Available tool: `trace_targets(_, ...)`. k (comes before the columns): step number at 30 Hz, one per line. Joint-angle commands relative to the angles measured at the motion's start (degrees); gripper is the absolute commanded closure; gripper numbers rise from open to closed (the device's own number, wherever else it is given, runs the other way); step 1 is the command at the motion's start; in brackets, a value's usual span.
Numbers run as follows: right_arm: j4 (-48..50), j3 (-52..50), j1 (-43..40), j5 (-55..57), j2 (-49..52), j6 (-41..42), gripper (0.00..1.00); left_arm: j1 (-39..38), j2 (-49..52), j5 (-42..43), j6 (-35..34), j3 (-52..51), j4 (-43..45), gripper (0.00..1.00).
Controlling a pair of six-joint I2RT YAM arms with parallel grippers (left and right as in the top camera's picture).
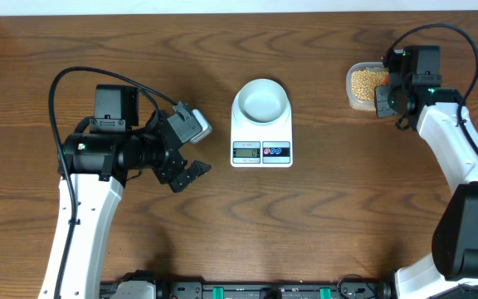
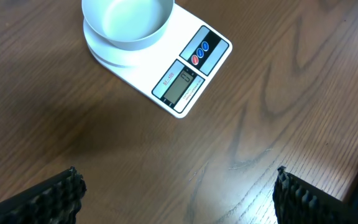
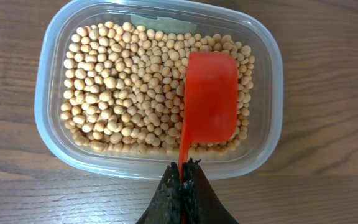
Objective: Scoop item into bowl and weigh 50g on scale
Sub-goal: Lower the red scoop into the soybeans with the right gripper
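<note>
Scene: a dark wood-grain bench (image 1: pixel 330 232) seen from above, with one robot arm at each side.
Scale: a flat white rectangular scale (image 1: pixel 261 151) lies near the middle of the bench. Its grey display and three round buttons, one red and two blue, are on the edge nearest the arms. The digits are too small to read.
Bowl: a small round white bowl (image 1: pixel 261 101) stands upright on the far part of the scale, its pale bluish inside showing.
Beans: a loose heap of small round tan-yellow beans (image 3: pixel 123 87) fills a clear rounded-rectangular tub (image 3: pixel 272 81). The tub sits on the bench at the far right, well apart from the scale.
Scoop: a red scoop (image 3: pixel 210 93) lies over the beans on the right side of the tub. Its thin handle runs back over the near rim.
Right jaws: pressed together on the end of the scoop's handle, just outside the near rim of the tub.
Left jaws: wide apart and holding nothing. Their ribbed black pads (image 2: pixel 48 199) show at the two lower corners of the left wrist view, above bare wood.
Left arm: it sits on the left of the bench, pointing toward the scale but apart from it.
</note>
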Motion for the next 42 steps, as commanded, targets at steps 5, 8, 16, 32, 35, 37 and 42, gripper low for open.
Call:
trace_targets(5, -0.28, 0.72, -0.28, -3.56, 1.33, 0.85, 0.99, 0.31, -0.35, 0.96, -0.07, 1.57, -0.11, 0.01)
trace_targets(8, -0.31, 0.72, -0.28, -4.96, 1.33, 0.9, 0.99, 0.31, -0.35, 0.96, -0.07, 1.57, -0.11, 0.01)
trace_targets(16, -1.14, 0.72, -2.12, -8.5, 1.33, 3.67, 0.99, 0.31, -0.35, 0.96, -0.07, 1.57, -0.11, 0.01)
trace_targets(32, -1.18, 0.7, -6.23, -18.58, 2.34, 9.07, 0.99, 0.31, -0.35, 0.96, -0.07, 1.57, -0.11, 0.01)
trace_targets(35, -1.11, 0.7, -6.27, -19.19, 2.45, 9.99, 0.99, 0.31, -0.35, 0.96, -0.07, 1.57, -0.11, 0.01)
trace_targets(37, -1.16, 0.7, -6.34, -20.68, 2.45, 10.12, 0.99, 0.31, -0.35, 0.96, -0.07, 1.57, -0.11, 0.01)
trace_targets(42, -1.18, 0.72, -7.15, -24.5, 2.45, 11.39, 0.99, 0.31, -0.35, 0.96, -0.07, 1.57, -0.11, 0.01)
